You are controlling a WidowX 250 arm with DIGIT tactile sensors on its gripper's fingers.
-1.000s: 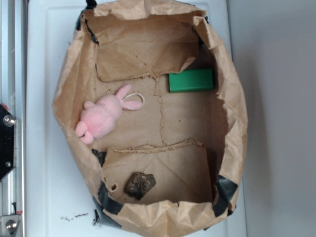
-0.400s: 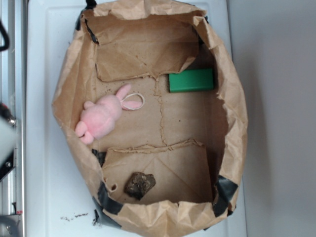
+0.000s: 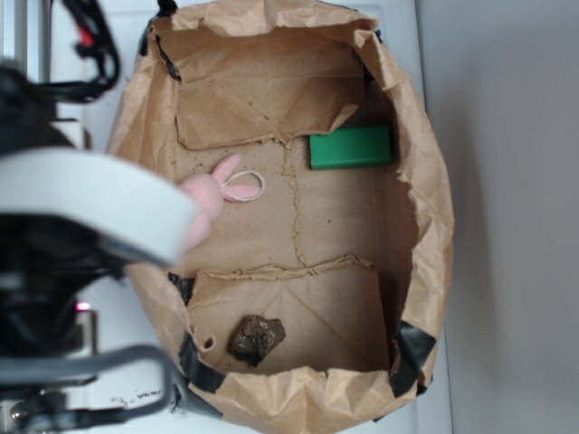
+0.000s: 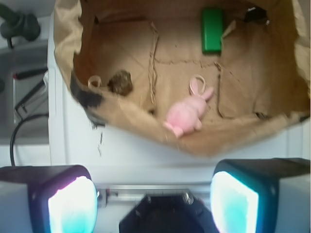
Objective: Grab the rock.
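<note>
Rock (image 3: 256, 338) in bag (image 3: 425, 208), jaws apart

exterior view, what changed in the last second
The robot arm has swung in from the left, now blurred and covering the lower left part of the pink plush bunny. The jaws stand wide apart in the wrist view, holding nothing, still outside the paper bag. The rock, the green block and the bunny lie where they were.
</note>
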